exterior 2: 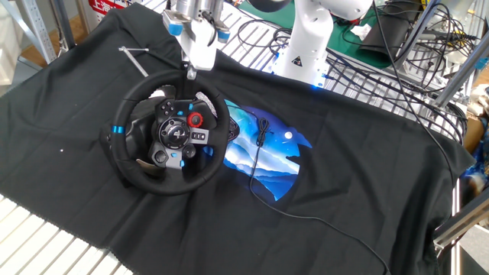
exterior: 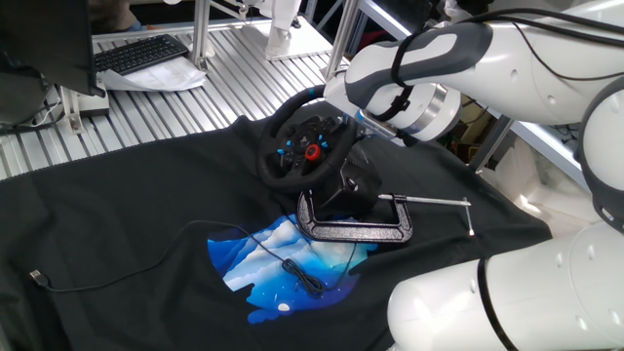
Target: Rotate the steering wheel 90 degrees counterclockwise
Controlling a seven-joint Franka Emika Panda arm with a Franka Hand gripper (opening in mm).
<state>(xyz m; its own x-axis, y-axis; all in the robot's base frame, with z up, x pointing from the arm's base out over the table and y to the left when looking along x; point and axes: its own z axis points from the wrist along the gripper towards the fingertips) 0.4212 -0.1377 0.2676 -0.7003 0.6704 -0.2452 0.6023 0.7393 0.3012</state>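
Risk: the fingers (exterior 2: 189, 70) may slip off the rim during the turn, since contact appears limited to its far edge; a sideways pull could also shift the base in the clamp (exterior: 353, 222). The steering wheel (exterior 2: 169, 131) stands on the black cloth (exterior 2: 359, 176) covering the desk, its blue stripe toward the left of the rim in the other fixed view. The fingers sit at the rim's far edge, apparently touching it. Whether they are apart or clamped on the rim cannot be told.
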